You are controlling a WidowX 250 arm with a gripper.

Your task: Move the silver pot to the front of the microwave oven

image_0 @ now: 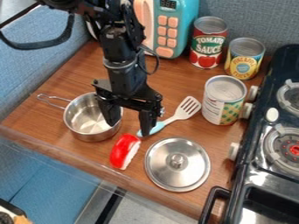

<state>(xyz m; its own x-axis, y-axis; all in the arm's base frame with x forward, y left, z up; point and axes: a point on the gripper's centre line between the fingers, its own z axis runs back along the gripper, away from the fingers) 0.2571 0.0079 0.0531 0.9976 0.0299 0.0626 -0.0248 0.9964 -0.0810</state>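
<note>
Silver pot (81, 119) is sitting upright on the left part of the wooden counter (38, 114), its wire handle pointing to the upper left of the view. Pot isn't standing in front of the toy microwave (177, 9); that one is standing at the back, showing teal casing and salmon buttons. Gripper (128, 129) is hanging fingers-down over the pot's right side, jaws standing wide apart, gripping nothing. One finger is overlapping the pot's right part in view; can't tell if it's touching. The other is hanging right of the pot, by the blue handle of the white-headed spatula (188, 107).

Rest of layout: red-and-white toy food (121, 152) is lying between pot and silver lid (191, 165), lid resting knob up. Green-and-yellow-labelled can (220, 101) is standing right of the spatula, near the toy stove (248, 174). Red-labelled can (207, 41) and yellow-labelled can (243, 60) are standing upright behind it, right of the microwave. Black gripper arm is coming in from the top edge.
</note>
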